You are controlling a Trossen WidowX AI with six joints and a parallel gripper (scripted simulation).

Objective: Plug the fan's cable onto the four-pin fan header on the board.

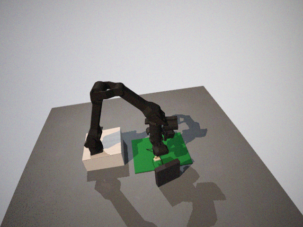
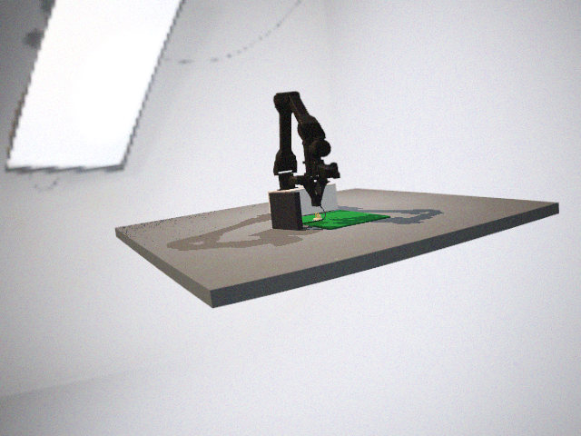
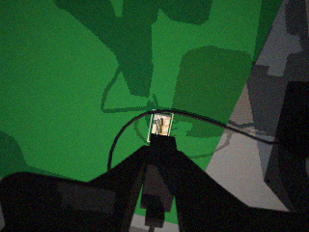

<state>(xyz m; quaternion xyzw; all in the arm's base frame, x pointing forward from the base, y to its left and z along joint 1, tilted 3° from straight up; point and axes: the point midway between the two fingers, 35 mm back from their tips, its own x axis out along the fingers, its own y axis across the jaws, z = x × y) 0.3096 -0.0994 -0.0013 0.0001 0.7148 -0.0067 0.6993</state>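
Note:
The green board (image 1: 141, 160) (image 2: 354, 218) (image 3: 43, 106) lies flat on the table. The small cream four-pin header (image 1: 156, 159) (image 2: 317, 217) (image 3: 164, 121) stands near its edge by the fan. My gripper (image 1: 160, 153) (image 2: 317, 203) (image 3: 160, 154) points down, shut on the fan plug, above the board. In the exterior view a gap shows between the fingertips and the header. In the wrist view the tips overlap the header's near end. The plug is dark and mostly hidden by the fingers. The thin black cable (image 3: 203, 119) loops from the fan across the header to the gripper.
The fan (image 1: 167, 172) (image 2: 284, 210) (image 3: 294, 159), a dark upright block, stands on the table beside the board's edge, close to the header. A pale box (image 1: 103, 163) (image 2: 330, 197) stands at the arm's base, on the board's other side. Arm shadows cross the board.

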